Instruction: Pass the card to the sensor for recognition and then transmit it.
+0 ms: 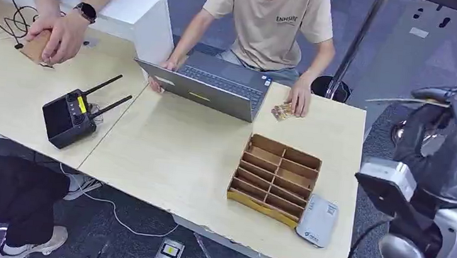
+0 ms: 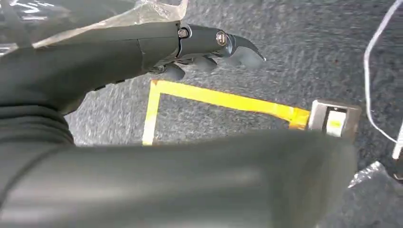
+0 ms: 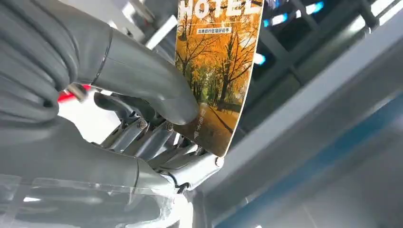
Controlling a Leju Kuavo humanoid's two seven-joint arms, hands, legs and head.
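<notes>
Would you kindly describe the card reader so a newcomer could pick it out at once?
Start at the pale wooden table and find the brown cardboard divider tray near its front right corner. The flat grey rounded-rectangle card reader lies right beside the tray's front corner, at the table edge; unlike the tray it is smooth, grey and has no compartments.

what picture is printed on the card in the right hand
An avenue of orange-yellow autumn trees on the card, under white "HOTEL" lettering; clearest in the right wrist view.
</notes>
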